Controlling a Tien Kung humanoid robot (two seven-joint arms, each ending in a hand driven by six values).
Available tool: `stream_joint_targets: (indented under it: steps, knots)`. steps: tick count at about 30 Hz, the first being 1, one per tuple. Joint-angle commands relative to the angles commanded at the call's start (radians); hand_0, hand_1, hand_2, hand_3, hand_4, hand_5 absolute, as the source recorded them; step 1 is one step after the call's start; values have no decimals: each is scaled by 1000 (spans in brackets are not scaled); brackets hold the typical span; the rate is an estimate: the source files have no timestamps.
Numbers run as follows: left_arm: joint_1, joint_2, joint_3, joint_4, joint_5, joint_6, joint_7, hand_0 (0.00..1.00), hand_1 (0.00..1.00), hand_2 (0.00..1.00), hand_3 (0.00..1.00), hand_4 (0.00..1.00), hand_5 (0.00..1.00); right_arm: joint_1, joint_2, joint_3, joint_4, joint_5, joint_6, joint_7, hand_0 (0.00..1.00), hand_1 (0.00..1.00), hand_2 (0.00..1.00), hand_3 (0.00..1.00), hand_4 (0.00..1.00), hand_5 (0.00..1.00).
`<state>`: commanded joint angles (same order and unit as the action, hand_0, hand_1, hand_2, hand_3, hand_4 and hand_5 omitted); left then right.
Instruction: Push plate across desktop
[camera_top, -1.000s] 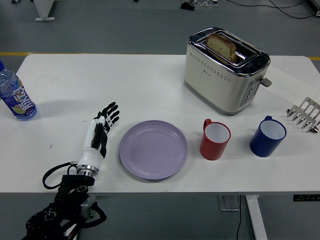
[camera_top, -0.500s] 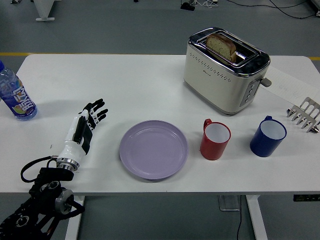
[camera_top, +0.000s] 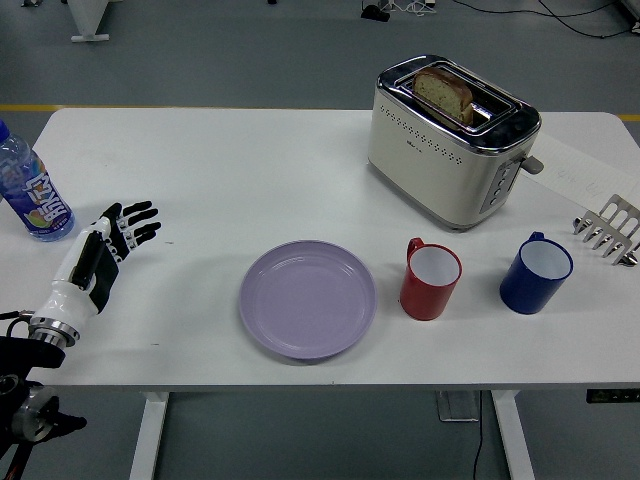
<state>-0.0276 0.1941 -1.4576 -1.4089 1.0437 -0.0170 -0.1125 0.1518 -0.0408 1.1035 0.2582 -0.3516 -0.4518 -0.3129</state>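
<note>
the lilac plate (camera_top: 307, 299) lies at the lower centre of the frame, near the table's (camera_top: 250, 170) front edge, just left of a red mug (camera_top: 430, 279). the left hand (camera_top: 98, 260) hovers at the lower left, fingers (camera_top: 139, 222) spread, holding nothing, well apart from the plate.

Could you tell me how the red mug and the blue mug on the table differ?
The red mug stands close beside the plate; the blue mug stands further right, near the rack. The red mug's handle points far-left; the blue mug's sits at its far rim. Both are upright, white inside and look empty.
</note>
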Motion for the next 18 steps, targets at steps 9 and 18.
stream_joint_targets:
  steps: [9, 18]
  knots:
    - [3, 0, -56, 7, -22, 29, -8, 764, 748, 728, 703, 533, 998, 2, 1, -9, -2, 24, -1, 9, 551, 451, 574, 581, 302, 471]
    - [5, -14, -99, 12, 13, 54, 6, 737, 738, 710, 691, 542, 998, 3, 3, -5, -1, 17, -1, 5, 551, 451, 575, 581, 303, 471]
